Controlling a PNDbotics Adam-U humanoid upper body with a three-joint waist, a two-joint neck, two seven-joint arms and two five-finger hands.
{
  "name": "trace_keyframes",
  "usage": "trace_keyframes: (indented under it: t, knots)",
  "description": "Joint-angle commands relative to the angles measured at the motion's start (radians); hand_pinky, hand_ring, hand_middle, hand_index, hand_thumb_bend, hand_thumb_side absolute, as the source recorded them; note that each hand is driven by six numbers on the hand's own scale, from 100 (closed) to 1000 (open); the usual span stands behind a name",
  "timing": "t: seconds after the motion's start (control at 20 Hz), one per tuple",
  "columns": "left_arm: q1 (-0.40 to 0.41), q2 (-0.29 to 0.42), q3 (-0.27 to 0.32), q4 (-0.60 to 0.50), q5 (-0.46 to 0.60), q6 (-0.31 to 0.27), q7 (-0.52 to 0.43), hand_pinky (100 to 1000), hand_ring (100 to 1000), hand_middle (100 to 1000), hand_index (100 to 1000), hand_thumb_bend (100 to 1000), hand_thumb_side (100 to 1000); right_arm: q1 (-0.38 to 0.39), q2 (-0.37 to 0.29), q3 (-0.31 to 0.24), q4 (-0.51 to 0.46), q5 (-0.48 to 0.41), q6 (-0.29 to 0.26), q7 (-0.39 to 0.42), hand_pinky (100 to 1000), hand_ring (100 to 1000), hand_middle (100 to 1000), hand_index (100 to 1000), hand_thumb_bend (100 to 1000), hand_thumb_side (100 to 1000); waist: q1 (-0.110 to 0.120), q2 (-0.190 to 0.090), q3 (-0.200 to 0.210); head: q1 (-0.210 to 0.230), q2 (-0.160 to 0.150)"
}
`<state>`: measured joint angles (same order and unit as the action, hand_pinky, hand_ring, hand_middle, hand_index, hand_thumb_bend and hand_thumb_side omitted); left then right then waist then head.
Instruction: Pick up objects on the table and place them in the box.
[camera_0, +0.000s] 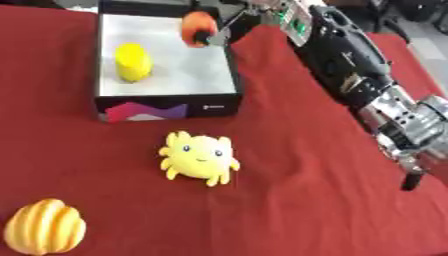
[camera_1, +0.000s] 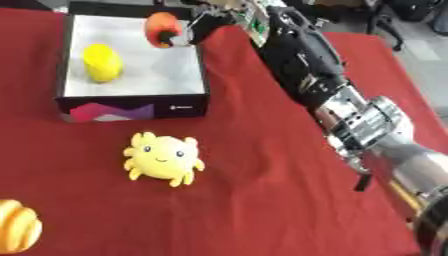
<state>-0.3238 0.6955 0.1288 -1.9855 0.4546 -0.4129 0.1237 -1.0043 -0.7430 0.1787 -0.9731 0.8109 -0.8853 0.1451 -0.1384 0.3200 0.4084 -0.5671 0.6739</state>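
my right arm (camera_1: 332, 95) reaches in from the right side and stretches up across the red tablecloth (camera_0: 297, 165) to the box (camera_0: 166, 107). my right hand (camera_0: 213, 36) is over the box's far right corner, and my fingers (camera_0: 203, 37) are curled round an orange round object (camera_0: 196, 25). the object sits at the tips of my fingers, on their left side, held above the white floor of the box and near its right wall. i cannot tell whether it touches the floor.

inside the box, a yellow cylinder-like object (camera_0: 132, 61) lies on the white floor toward the left, well apart from my hand.

on the cloth just in front of the box's dark front wall sits a yellow plush toy (camera_0: 199, 158) with small legs and a smiling face, between the box and the near edge of the table. at the lower left corner lies a yellow-orange ribbed object (camera_0: 44, 234), well apart from the plush toy and far from my fingers.

my left hand shows in neither view.
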Motion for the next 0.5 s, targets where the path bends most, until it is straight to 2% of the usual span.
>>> trace_keyframes:
  t: [0.05, 0.2, 0.3, 0.35, 0.5]
  knots:
    - [-0.011, 0.028, 0.001, -0.014, -0.005, 0.000, -0.010, 844, 858, 765, 817, 100, 613, -0.020, -0.003, -0.010, 0.017, 0.083, -0.002, -0.048, 774, 674, 524, 614, 269, 517, -0.006, -0.004, 0.001, -0.010, 0.002]
    - [-0.012, 0.024, -0.001, -0.014, -0.005, 0.004, -0.016, 844, 859, 765, 817, 100, 613, -0.019, 0.012, -0.015, 0.048, 0.134, 0.012, -0.087, 782, 712, 573, 670, 308, 555, -0.005, -0.003, 0.001, -0.017, 0.011]
    - [-0.010, 0.023, -0.002, -0.014, -0.006, 0.006, -0.021, 844, 859, 765, 817, 100, 612, -0.020, 0.018, -0.018, 0.060, 0.158, 0.022, -0.109, 795, 746, 617, 719, 382, 618, -0.003, -0.003, -0.001, -0.020, 0.019]
    - [-0.008, 0.022, -0.002, -0.014, -0.007, 0.007, -0.022, 844, 859, 765, 817, 100, 613, -0.020, 0.019, -0.018, 0.061, 0.171, 0.026, -0.118, 820, 784, 665, 800, 455, 658, -0.002, -0.003, -0.003, -0.021, 0.022]
    - [-0.003, 0.021, -0.002, -0.014, -0.009, 0.009, -0.023, 844, 860, 766, 817, 100, 613, -0.020, 0.017, -0.022, 0.057, 0.208, 0.031, -0.142, 844, 818, 698, 862, 448, 608, 0.001, -0.005, -0.006, -0.023, 0.029]
